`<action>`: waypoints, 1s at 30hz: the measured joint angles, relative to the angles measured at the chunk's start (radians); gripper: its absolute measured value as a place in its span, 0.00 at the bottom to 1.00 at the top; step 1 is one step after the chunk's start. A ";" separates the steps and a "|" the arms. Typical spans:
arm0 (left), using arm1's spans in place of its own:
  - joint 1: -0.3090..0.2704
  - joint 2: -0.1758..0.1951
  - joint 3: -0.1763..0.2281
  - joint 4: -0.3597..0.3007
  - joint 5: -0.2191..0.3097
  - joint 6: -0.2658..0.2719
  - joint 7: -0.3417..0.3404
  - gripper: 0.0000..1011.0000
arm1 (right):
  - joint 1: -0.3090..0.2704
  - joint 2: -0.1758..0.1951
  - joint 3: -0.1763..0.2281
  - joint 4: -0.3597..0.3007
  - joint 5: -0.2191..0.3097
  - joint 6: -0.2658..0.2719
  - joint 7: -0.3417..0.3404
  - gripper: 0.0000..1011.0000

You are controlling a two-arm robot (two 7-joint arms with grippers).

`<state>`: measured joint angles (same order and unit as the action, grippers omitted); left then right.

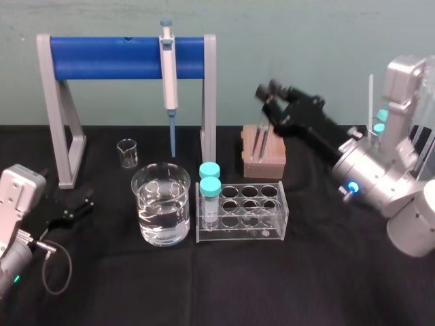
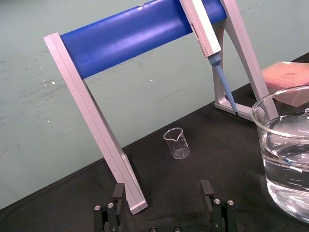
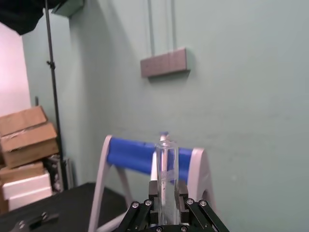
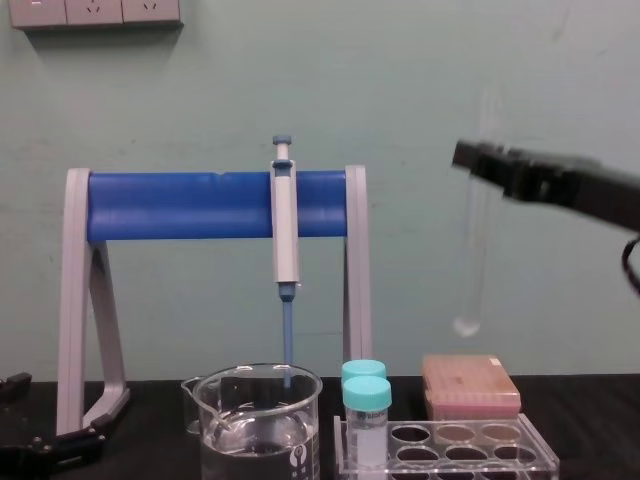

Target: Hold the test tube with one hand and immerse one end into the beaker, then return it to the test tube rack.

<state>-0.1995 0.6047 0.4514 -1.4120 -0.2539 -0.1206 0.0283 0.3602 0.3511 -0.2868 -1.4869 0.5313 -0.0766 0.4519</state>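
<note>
The black tabletop point(image 1: 326, 285) is crowded, and that is the main source of risk. The blue-and-grey pipette stand point(image 1: 109, 58) spans the back, and its pipette point(image 1: 168, 68) hangs tip-down just behind the beaker point(image 1: 162, 204), which is about half full of clear liquid. The right tool point(image 4: 478, 160) is raised high on the right, above the pink box point(image 4: 470, 385), and is clamped on the test tube point(image 4: 472, 250) near its open top, so most of the glass hangs free below the grip.

To reach the beaker the tube has to travel left across the test tube rack point(image 1: 258, 217). If it is carried too low, its round bottom could clip the teal-capped vials point(image 1: 210, 187) at the rack's left end. If it drifts too far back, it could strike the pipette tip or the stand's right leg. Coming down off-centre would knock glass against the beaker's rim.

Smooth glass pinched between flat fingers may also slip or swing on a sudden stop, and a tilted tube would likely catch on a rack hole when it is put back.

The left tool point(image 2: 162, 191) rests low at the left with its fingers apart, near the small beaker point(image 1: 127, 153) and well clear of that path
</note>
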 joint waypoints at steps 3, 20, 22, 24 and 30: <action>0.000 0.000 0.000 0.000 0.000 0.000 0.000 0.99 | 0.008 0.006 0.010 -0.008 0.000 -0.004 -0.013 0.22; 0.000 0.000 0.000 0.000 0.000 0.000 0.000 0.99 | 0.003 0.015 0.023 -0.022 -0.010 0.004 -0.040 0.22; 0.000 0.000 0.000 0.000 0.000 0.000 0.000 0.99 | 0.000 0.016 0.023 -0.025 -0.010 0.006 -0.042 0.22; 0.000 0.000 0.000 0.000 0.000 0.000 0.000 0.99 | -0.003 0.016 0.024 -0.027 -0.011 0.007 -0.042 0.22; 0.000 0.000 0.000 0.000 0.000 0.000 0.000 0.99 | -0.008 0.017 0.025 -0.033 -0.011 0.009 -0.045 0.22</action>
<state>-0.1995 0.6047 0.4514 -1.4120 -0.2539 -0.1205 0.0283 0.3522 0.3686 -0.2617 -1.5202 0.5199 -0.0674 0.4069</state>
